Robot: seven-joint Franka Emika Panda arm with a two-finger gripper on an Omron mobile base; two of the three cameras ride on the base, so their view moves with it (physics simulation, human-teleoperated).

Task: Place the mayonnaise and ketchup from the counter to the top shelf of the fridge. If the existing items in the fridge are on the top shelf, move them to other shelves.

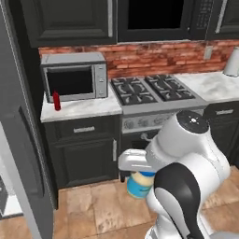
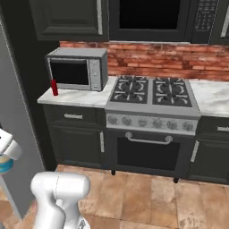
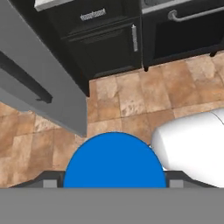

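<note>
The mayonnaise jar [image 1: 139,185], cream with a blue lid [image 3: 114,160], hangs above the tiled floor with my gripper [image 1: 138,173] shut on it. Its dark fingertips [image 3: 50,182] flank the lid in the hand view. At the left edge of the right base view the jar [image 2: 4,166] shows under the white hand [image 2: 7,148]. The red ketchup bottle [image 1: 56,100] [image 2: 54,87] stands upright on the marble counter [image 1: 88,107], in front of the microwave, near its left end. The fridge's shelves are out of view.
The grey fridge door [image 1: 21,154] [image 3: 40,83] stands open at my left, close to the jar. A silver microwave [image 1: 75,76] sits on the counter beside the stove [image 1: 154,89]. Dark cabinets [image 1: 84,151] and the oven [image 2: 147,152] line the front.
</note>
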